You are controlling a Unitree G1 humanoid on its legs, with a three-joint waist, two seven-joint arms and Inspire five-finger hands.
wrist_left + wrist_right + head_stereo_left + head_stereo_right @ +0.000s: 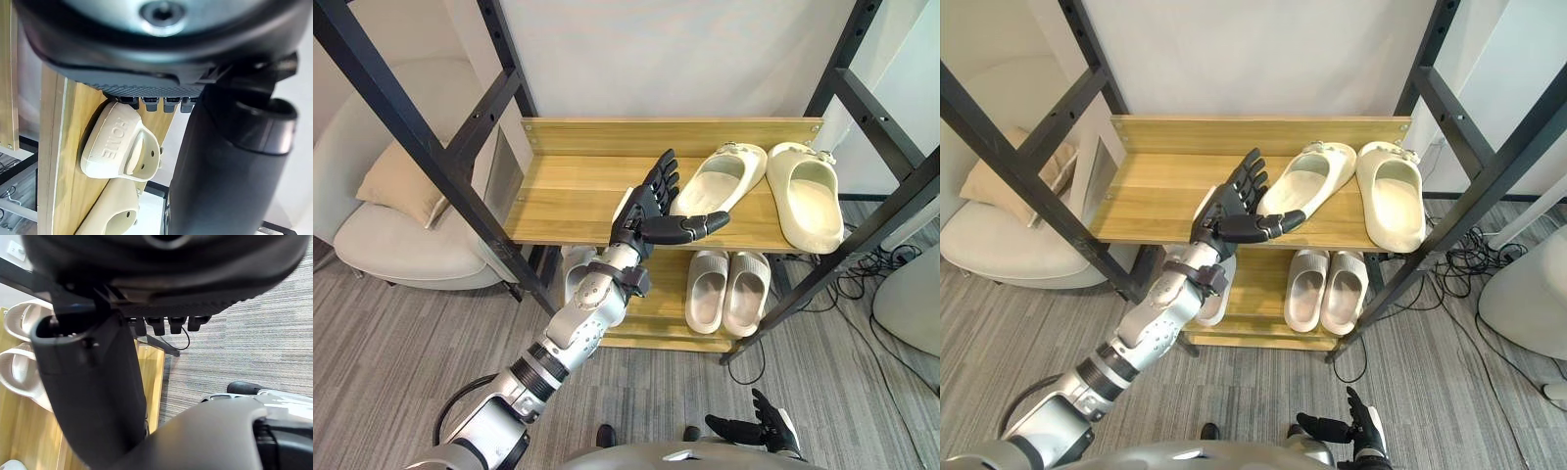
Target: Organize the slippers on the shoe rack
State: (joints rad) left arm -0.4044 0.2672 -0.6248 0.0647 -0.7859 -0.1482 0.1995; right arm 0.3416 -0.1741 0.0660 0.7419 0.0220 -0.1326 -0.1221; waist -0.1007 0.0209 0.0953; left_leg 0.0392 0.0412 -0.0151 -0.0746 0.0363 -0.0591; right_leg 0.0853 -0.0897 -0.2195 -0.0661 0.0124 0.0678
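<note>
The left hand [641, 208] is raised over the front of the rack [568, 186], level with its upper wooden shelf; its fingers [664, 176] are straight and fanned and its thumb [690, 227] juts out sideways, so it is open and holds nothing. Just off the thumb side of that hand lies a cream slipper [720, 176], tilted on the shelf with its heel end towards the hand; the fingertips reach close to its edge, though whether they touch it cannot be told. Past that slipper, farther from the hand, a second cream slipper [808, 201] lies straighter on the same shelf, its heel poking over the front edge. Below the thumb, on the lower shelf, a paler pair [707, 289] sits side by side, and under the wrist two more white slippers show, partly hidden by the forearm. Well off the back of the hand, outside the black frame, stands a chair [396, 245] with a cushion [401, 181] on it. The right hand [759, 426] hangs low over the carpet, far below the left – fingers spread, loose, nothing in them
</note>
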